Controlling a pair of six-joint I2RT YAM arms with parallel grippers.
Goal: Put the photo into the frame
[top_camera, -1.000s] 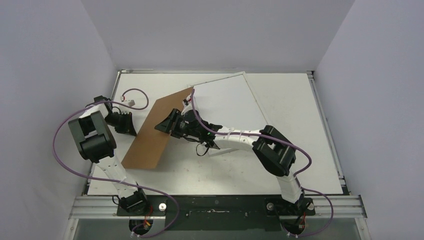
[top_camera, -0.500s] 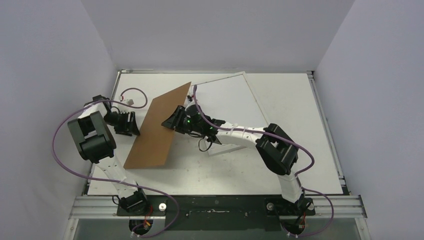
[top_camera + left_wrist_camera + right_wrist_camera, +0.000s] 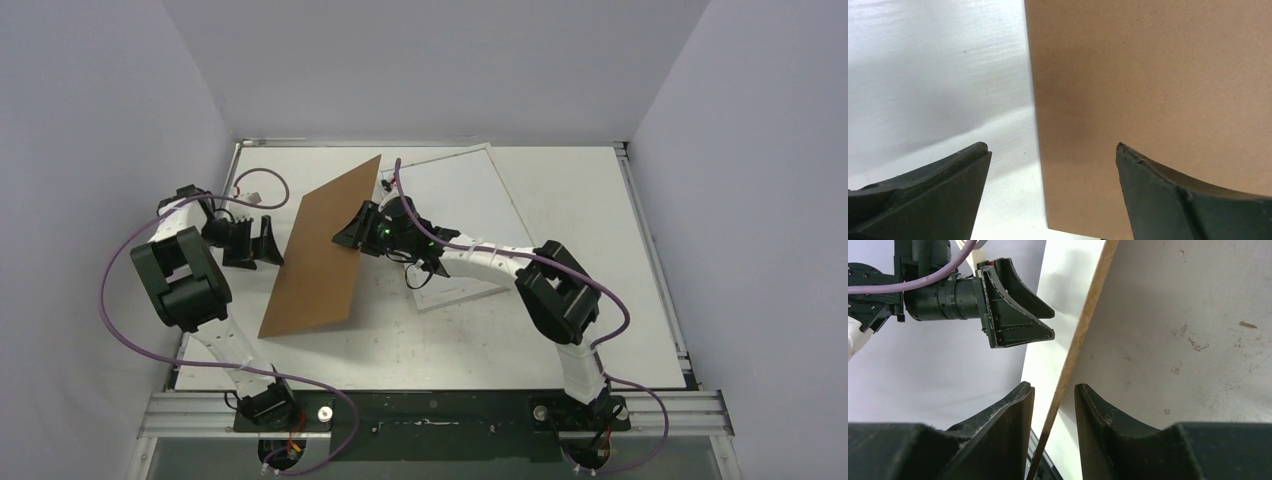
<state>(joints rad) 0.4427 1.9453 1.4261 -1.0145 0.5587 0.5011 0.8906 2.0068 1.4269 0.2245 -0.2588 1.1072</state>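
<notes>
Overhead, tilted backing board [image 3: 320, 250], right claw [image 3: 1052, 386] pinching its edge, left claw [image 3: 1053, 325] spread.

Two white-and-black arms [image 3: 225, 340], strung with purple cables [image 3: 873, 290].
White links [image 3: 478, 262] are joined by blocky black housings [image 3: 560, 300]; one cable is looped along each arm; a green light [image 3: 386, 232] is lit near one wrist; the fingers [image 3: 923, 195] are black and wedge-shaped.
</notes>
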